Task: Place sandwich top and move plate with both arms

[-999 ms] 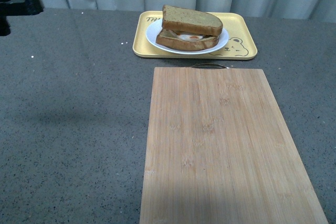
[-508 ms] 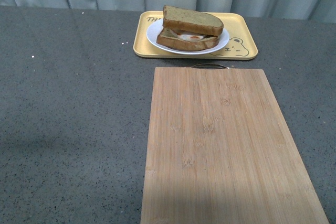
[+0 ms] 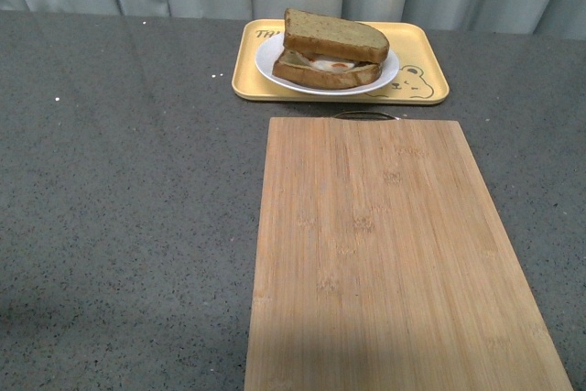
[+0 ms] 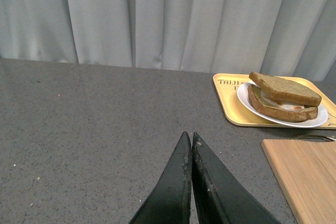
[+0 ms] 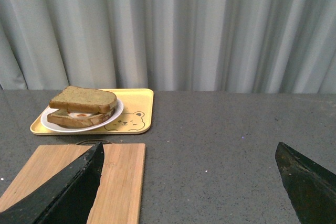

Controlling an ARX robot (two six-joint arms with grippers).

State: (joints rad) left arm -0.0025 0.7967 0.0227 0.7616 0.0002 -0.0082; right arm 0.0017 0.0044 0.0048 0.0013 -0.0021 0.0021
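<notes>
- Jaws absent from the front view, neither arm visible; sandwich top (image 3: pixel 335 36) lay on a lower slice with egg (image 3: pixel 325 70), stacked on the plate (image 3: pixel 391 72), which sat on a yellow tray (image 3: pixel 423 59) at the far side of the grey tabletop (image 3: pixel 128 180). Wooden cutting board (image 3: pixel 385 254) lay nearer, just in front of the tray, nothing on it.
- Left wrist view: left gripper (image 4: pixel 191 137) had its jaws pressed together, tips touching, holding nothing, over bare tabletop (image 4: pixel 94 114). Sandwich top (image 4: pixel 284 89) on the plate (image 4: pixel 320 119) on the tray (image 4: pixel 231 106), well apart from the gripper; board corner (image 4: pixel 307 174) visible. Curtain (image 4: pixel 157 19) behind.
- Right wrist view: right gripper (image 5: pixel 189 153) had its jaws spread wide, nothing between them, one finger over the board (image 5: pixel 118 174). Sandwich top (image 5: pixel 84 98) on the plate (image 5: pixel 116 110) on the tray (image 5: pixel 139 108), beyond the board, well apart from the gripper.
</notes>
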